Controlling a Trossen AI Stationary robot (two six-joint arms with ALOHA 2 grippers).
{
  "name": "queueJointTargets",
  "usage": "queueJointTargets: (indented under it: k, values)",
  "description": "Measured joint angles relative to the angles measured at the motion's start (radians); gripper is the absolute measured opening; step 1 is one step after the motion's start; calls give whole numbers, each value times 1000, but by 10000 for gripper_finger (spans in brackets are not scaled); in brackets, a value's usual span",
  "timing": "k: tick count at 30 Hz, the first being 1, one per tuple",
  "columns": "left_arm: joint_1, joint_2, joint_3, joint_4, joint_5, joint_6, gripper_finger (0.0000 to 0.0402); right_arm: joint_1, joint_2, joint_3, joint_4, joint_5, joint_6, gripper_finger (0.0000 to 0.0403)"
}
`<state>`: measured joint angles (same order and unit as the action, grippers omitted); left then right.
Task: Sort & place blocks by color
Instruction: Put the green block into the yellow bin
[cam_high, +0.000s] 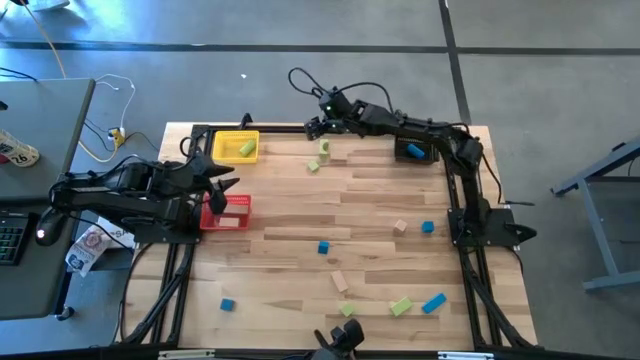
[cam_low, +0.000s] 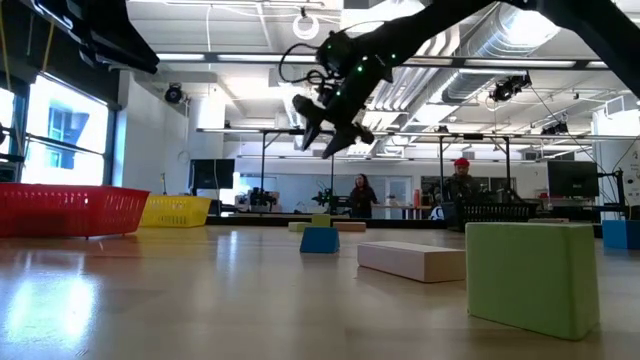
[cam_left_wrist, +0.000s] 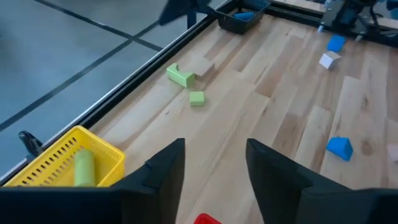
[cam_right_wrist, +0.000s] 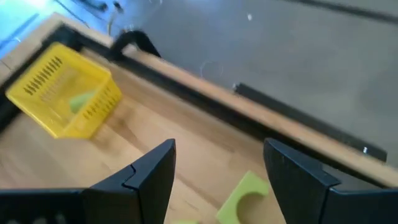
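Note:
Blue, light green and tan blocks lie scattered on the wooden table (cam_high: 300, 215). A green arch block (cam_right_wrist: 244, 198) and a small green block (cam_left_wrist: 196, 98) rest near the far edge. My right gripper (cam_right_wrist: 217, 146) hangs open above the arch block, touching nothing. My left gripper (cam_left_wrist: 214, 146) is open and empty over the red bin (cam_high: 228, 213) at the table's left. The yellow bin (cam_high: 235, 147) holds a green block (cam_left_wrist: 83, 168). The black bin (cam_high: 415, 150) holds a blue block.
Nearer the front lie blue blocks (cam_high: 323, 247), (cam_high: 227, 304), (cam_high: 433, 302), tan blocks (cam_high: 340, 281), (cam_high: 400, 227) and green blocks (cam_high: 400, 306). A desk with a keyboard stands left of the table. People stand far back in the room in the low view.

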<state>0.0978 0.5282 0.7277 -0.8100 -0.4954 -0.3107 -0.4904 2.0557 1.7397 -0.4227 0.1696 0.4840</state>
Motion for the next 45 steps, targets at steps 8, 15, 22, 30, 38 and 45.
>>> queueJointTargets:
  k: [8,15,22,30,38,45]
  values:
    - [0,6,0,0,-22,0,194,5,55,0,-62,-26,90,229]
    - [-1,6,0,0,-22,0,195,16,109,0,-88,-44,145,229]
    - [-1,6,0,0,-14,0,195,22,155,0,-92,-68,195,229]
    - [-1,6,0,0,-13,0,195,23,189,-1,-90,-64,218,229]
    - [-1,6,0,0,-13,0,195,19,193,-1,-90,-24,232,229]
    - [-1,6,0,0,-13,0,195,19,193,-10,-92,-27,242,223]
